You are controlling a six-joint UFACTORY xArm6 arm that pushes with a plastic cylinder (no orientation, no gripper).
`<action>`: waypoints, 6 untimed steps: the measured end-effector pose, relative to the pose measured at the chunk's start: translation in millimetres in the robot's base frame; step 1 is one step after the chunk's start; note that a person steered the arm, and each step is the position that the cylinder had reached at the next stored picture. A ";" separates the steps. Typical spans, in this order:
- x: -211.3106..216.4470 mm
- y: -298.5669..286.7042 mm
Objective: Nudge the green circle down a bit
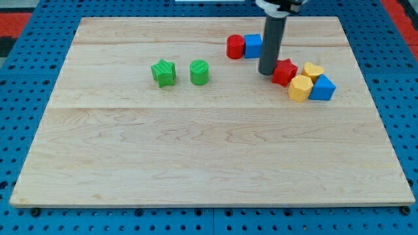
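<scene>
Green circle [199, 72] left of centre on the counter [196, 156], nearer top edge, just right of green star [164, 73]. My tip [268, 72] well off toward right edge, hard against red star [284, 72]. Tool a bare rod: nothing to spread or pinch. Likely best: come round between circle and top edge, centre there, push briefly and straight toward bottom edge, clear of green star.

The arm's straight dark rod comes down upright from the view's top, right of centre; my tip [267, 72] rests on the worktop [196, 150], in its upper right part.
</scene>
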State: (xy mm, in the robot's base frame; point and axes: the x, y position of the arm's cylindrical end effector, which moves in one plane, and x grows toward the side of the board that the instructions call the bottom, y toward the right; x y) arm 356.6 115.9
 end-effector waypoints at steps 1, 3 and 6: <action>0.0 11.8; -21.8 -20.2; -15.1 -190.0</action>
